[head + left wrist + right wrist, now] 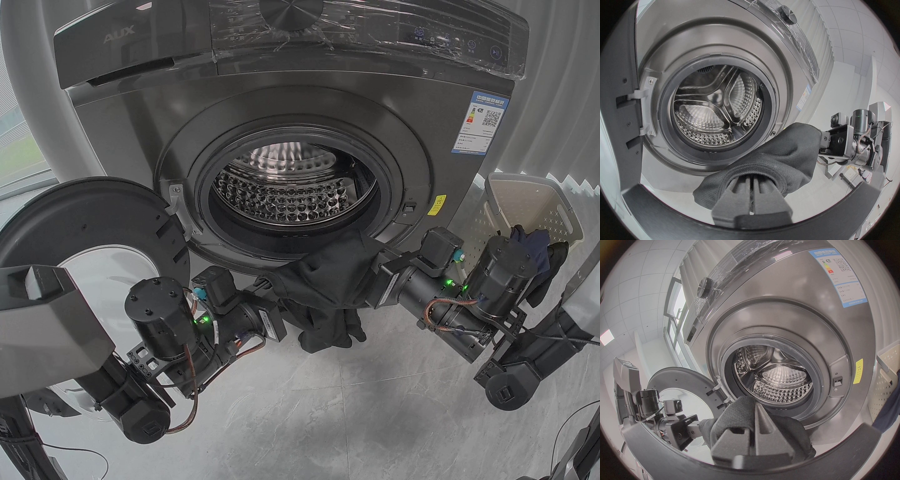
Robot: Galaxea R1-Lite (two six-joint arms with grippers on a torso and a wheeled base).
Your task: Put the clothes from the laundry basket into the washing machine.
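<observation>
A dark grey garment (pixel 325 281) hangs stretched between my two grippers, just below the rim of the washing machine's open drum (pixel 294 187). My left gripper (pixel 275 292) is shut on its left end, my right gripper (pixel 369 275) on its right end. A fold of the garment dangles toward the floor. In the left wrist view the garment (pixel 787 156) wraps over my shut fingers (pixel 742 193), with the drum (pixel 712 106) beyond. In the right wrist view the cloth (pixel 737 418) covers my shut fingers (pixel 765 430). The drum (pixel 775 377) holds no clothes.
The round door (pixel 94 244) stands swung open at the left. A beige laundry basket (pixel 531 206) stands at the machine's right, with dark blue clothes (pixel 531 247) draped over its front edge. Grey tiled floor (pixel 375 412) lies in front.
</observation>
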